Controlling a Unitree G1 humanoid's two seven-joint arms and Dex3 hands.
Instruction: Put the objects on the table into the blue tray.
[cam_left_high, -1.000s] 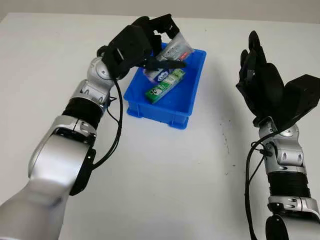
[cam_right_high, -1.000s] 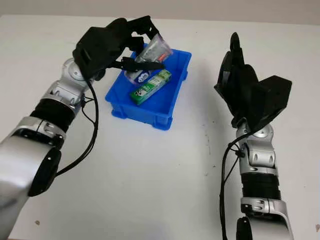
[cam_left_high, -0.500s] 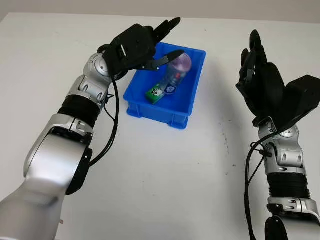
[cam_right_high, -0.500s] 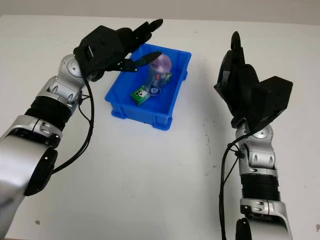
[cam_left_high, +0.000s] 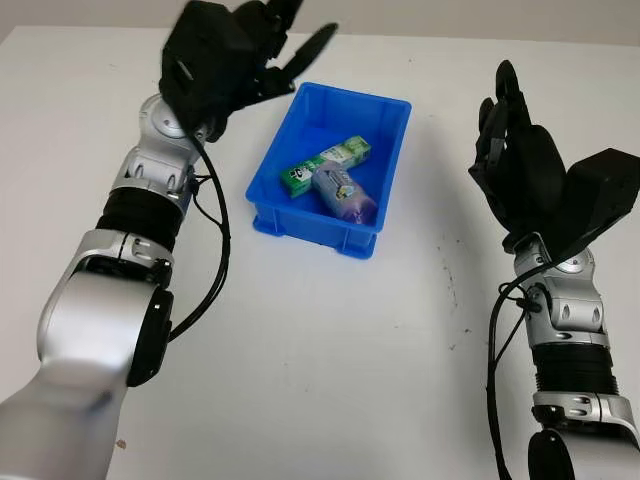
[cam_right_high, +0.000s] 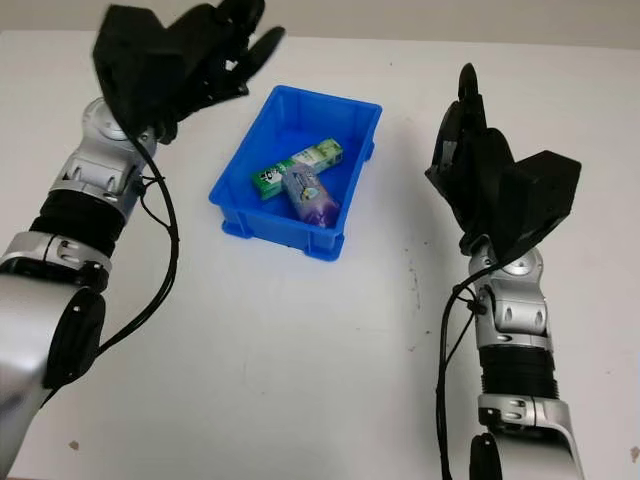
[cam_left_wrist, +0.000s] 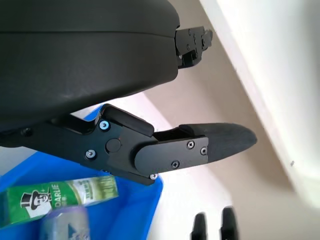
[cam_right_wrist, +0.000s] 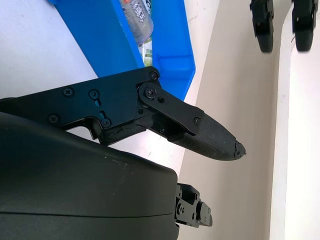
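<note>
1. The blue tray (cam_left_high: 392, 160) on the white table (cam_left_high: 330, 340) holds a green box (cam_left_high: 325, 164) and a purple bottle (cam_left_high: 345, 194).
2. The left hand (cam_left_high: 225, 55), open, hangs beside the tray.
3. The right hand (cam_left_high: 520, 165), open, is raised well apart.
4. The left wrist view reads "DARLIE" on the box.

You see a glossy blue moulded-plastic tray (cam_left_high: 392, 150) on a matt white table (cam_left_high: 320, 360) with faint scuffs. Inside lie a shiny green printed carton (cam_left_high: 325, 165) and a translucent purple plastic bottle (cam_left_high: 343, 193). Both hands have matt black plastic shells; the forearms are brushed silver metal.
</note>
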